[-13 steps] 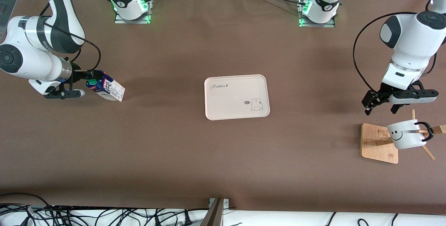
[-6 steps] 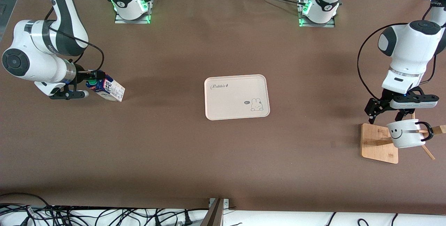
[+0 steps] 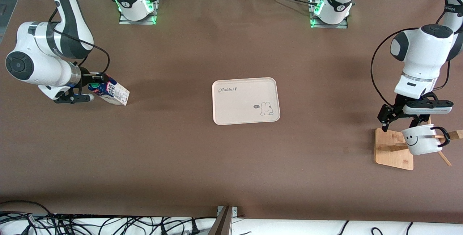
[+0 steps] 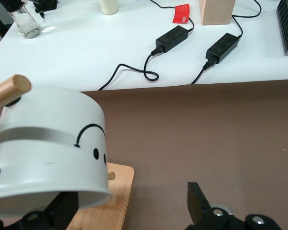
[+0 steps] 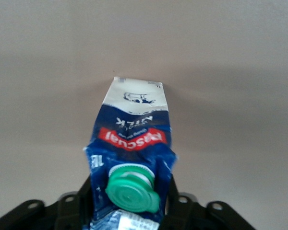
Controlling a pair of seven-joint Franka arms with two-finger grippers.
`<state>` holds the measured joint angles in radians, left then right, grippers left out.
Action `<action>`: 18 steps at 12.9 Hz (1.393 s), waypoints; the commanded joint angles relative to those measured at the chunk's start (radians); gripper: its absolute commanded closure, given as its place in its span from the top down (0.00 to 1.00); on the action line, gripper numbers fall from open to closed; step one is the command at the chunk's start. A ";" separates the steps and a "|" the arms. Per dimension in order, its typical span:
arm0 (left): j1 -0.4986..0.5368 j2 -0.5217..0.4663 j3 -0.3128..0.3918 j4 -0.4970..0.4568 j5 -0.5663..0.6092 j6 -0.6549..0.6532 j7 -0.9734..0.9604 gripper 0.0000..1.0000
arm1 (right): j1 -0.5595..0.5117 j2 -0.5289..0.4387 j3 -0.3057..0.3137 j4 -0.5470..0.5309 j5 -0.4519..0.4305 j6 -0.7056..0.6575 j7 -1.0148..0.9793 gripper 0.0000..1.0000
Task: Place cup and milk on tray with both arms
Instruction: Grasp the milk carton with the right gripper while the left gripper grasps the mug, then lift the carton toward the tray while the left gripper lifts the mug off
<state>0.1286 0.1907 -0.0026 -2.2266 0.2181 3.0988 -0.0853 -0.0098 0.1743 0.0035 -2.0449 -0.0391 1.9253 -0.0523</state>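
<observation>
The tray (image 3: 246, 100) lies bare at the table's middle. At about nine o'clock from it, toward the right arm's end, the milk (image 3: 110, 92) stands on the table, and the right gripper (image 3: 88, 87) pinches its folded top (green cap (image 5: 132, 189) between the fingers). At about four o'clock from the tray, toward the left arm's end, the cup (image 3: 421, 139) hangs tilted on a wooden stand (image 3: 392, 149). The left gripper (image 3: 400, 120) hangs just over the cup's rim, fingers spread wide, one over the cup and the other out past its side.
</observation>
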 commanded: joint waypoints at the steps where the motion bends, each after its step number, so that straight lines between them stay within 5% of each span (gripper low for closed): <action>1: 0.008 0.013 0.003 0.019 0.027 0.012 0.002 0.84 | -0.012 -0.015 0.020 -0.006 0.013 0.001 0.003 0.36; 8: 0.014 0.010 0.036 0.021 0.092 0.014 0.002 0.44 | -0.012 -0.045 0.047 0.100 0.037 -0.063 -0.003 0.38; 15: 0.014 0.009 0.035 0.022 0.081 0.014 -0.001 0.00 | -0.003 -0.049 0.199 0.226 0.064 -0.097 0.071 0.40; 18: 0.011 0.004 0.035 0.022 0.081 0.014 -0.002 0.00 | 0.037 -0.047 0.254 0.276 0.064 -0.097 0.138 0.41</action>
<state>0.1333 0.1923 0.0355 -2.2180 0.2789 3.1059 -0.0848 0.0041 0.1300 0.2380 -1.8058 0.0107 1.8499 0.0368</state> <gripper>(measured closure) 0.921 0.590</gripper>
